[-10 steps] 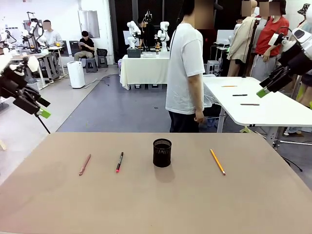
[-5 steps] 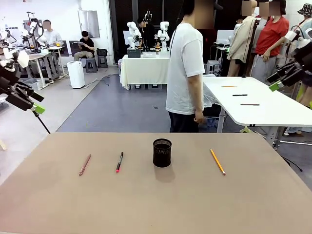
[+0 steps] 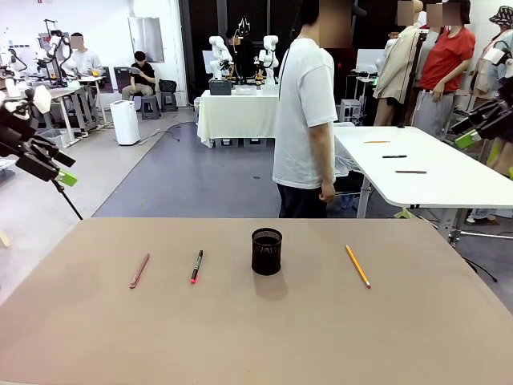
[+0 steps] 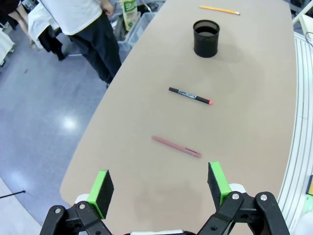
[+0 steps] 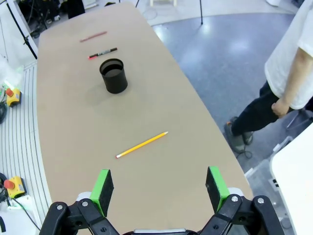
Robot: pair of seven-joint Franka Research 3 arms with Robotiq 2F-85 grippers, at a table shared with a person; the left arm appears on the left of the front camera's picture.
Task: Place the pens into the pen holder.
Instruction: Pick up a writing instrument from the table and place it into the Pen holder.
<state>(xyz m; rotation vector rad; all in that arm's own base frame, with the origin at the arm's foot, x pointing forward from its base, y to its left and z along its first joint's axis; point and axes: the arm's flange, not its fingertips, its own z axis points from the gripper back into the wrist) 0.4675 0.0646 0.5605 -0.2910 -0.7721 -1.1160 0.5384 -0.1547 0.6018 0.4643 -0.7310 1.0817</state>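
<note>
The black mesh pen holder stands upright mid-table, also in the wrist views. Three pens lie flat on the table. The reddish-brown pen is farthest left, and the black pen with a pink tip lies between it and the holder. To the holder's right lies the yellow pencil-like pen. My left gripper hangs open high off the table's left side. Off the right side, my right gripper is raised and open. Neither holds anything.
A person in a white shirt stands at the far edge of the brown table, hands down. A white table with more pens stands behind on the right.
Both arms have drawn back from the table: the right gripper rose and moved right, the left one shifted left and up slightly. The pens and holder stayed put.
</note>
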